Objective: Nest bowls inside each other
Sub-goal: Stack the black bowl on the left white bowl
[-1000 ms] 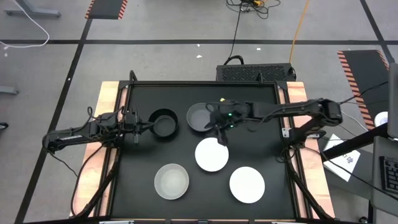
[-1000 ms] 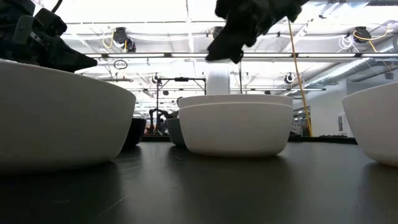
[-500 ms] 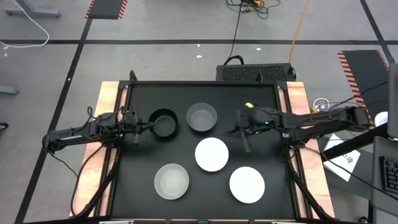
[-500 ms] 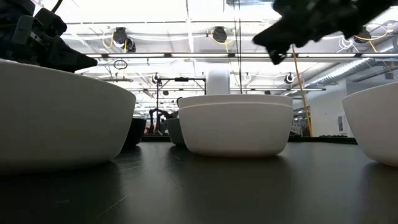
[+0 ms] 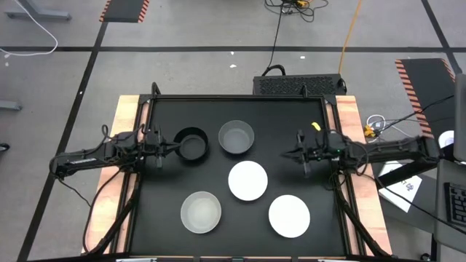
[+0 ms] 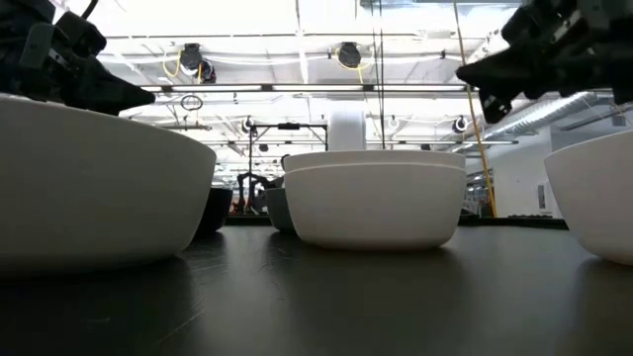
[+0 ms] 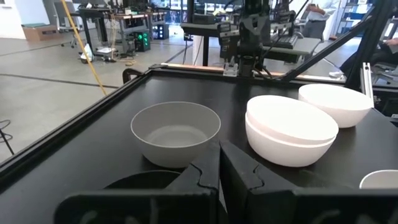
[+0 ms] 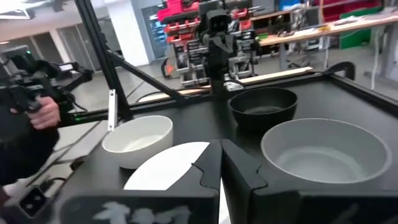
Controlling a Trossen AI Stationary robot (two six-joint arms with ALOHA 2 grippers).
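Observation:
Five bowl shapes stand on the black table. The black bowl (image 5: 192, 143) and the grey bowl (image 5: 237, 137) are at the far side. In the middle, one white bowl sits nested in another (image 7: 289, 129). An off-white bowl (image 5: 200, 212) and a white bowl (image 5: 289, 215) stand near the front edge. My left gripper (image 5: 173, 148) is shut, raised just left of the black bowl's rim (image 7: 143, 180). My right gripper (image 5: 302, 156) is shut and empty, above the table's right part, pointing at the bowls (image 8: 219, 165).
A raised black frame (image 5: 331, 145) and wooden strips (image 5: 125, 124) edge the table. Bare table lies between the white bowls and the right edge. In the right wrist view, a person's hand (image 8: 38, 112) shows in the room beyond the table.
My right gripper has drawn back from between the grey bowl and the nested white bowls toward the table's right edge, staying raised. The bowls and my left gripper have kept still.

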